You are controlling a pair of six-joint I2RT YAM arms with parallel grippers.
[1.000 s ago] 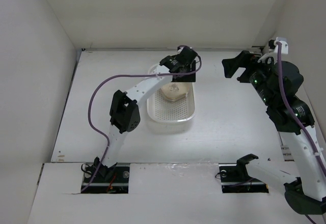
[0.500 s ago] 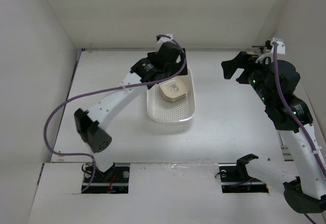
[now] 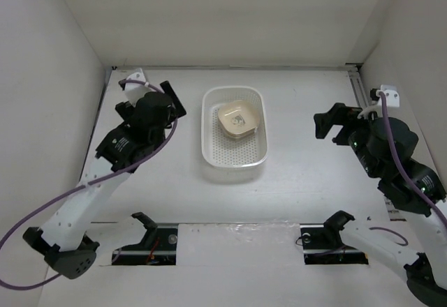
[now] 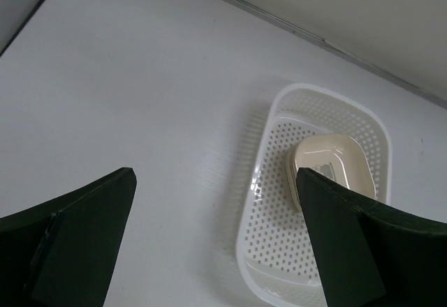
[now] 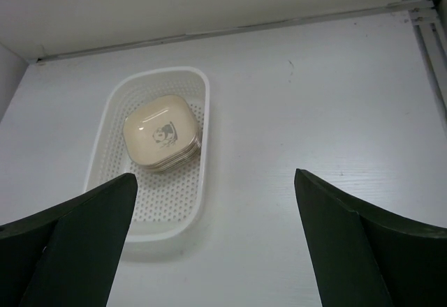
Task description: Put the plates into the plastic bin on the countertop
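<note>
A stack of plates (image 3: 237,121), a cream one with a small dark picture on top, lies in the far half of the white plastic bin (image 3: 234,160) on the countertop. The stack also shows in the left wrist view (image 4: 328,164) and the right wrist view (image 5: 162,134), inside the bin (image 4: 276,248) (image 5: 174,230). My left gripper (image 3: 150,87) is open and empty, left of the bin. My right gripper (image 3: 330,118) is open and empty, right of the bin. The lower plates are cream too.
White walls close in the countertop (image 3: 307,160) at the back and on both sides. A metal seam (image 3: 230,68) runs along the foot of the back wall. Both arm bases stand at the near edge.
My left arm has pulled back from over the bin to the left, and its gripper is empty. My right gripper has moved nearer and slightly lower. The plate stack stays in the bin.
</note>
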